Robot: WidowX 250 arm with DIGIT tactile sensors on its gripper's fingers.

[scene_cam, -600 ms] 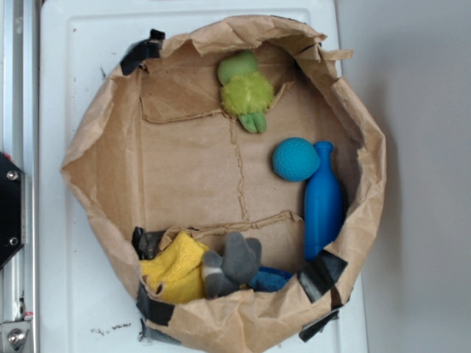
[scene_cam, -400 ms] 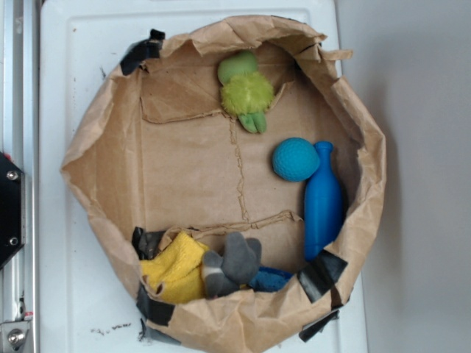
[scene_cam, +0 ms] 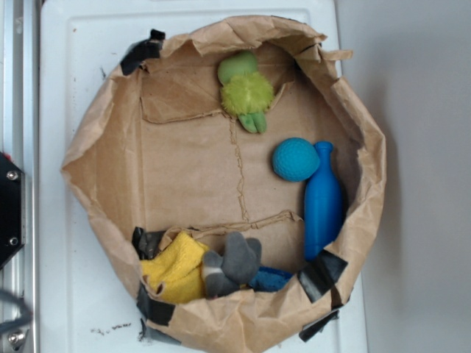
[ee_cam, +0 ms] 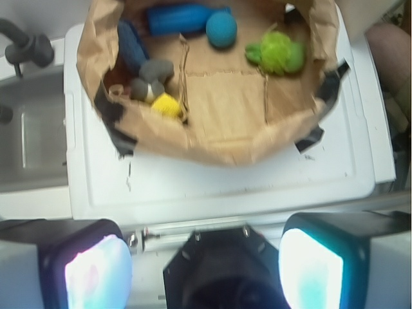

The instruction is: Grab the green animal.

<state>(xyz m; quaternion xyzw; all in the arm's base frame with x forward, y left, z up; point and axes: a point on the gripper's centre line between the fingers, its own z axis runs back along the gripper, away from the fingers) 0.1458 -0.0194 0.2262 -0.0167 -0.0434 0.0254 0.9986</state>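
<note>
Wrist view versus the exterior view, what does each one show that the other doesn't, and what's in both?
Only the wrist view shows the gripper, its two fingers spread wide apart near the camera.

Only the exterior view shows the paper bag's full rim.

Both show the green animal, teal ball, blue bottle, yellow cloth and grey sock.

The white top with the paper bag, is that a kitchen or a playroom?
Probably a laundry or utility corner: the crumpled brown paper bag of toys sits on a white appliance-like lid, beside a grey sink with a tap.
</note>
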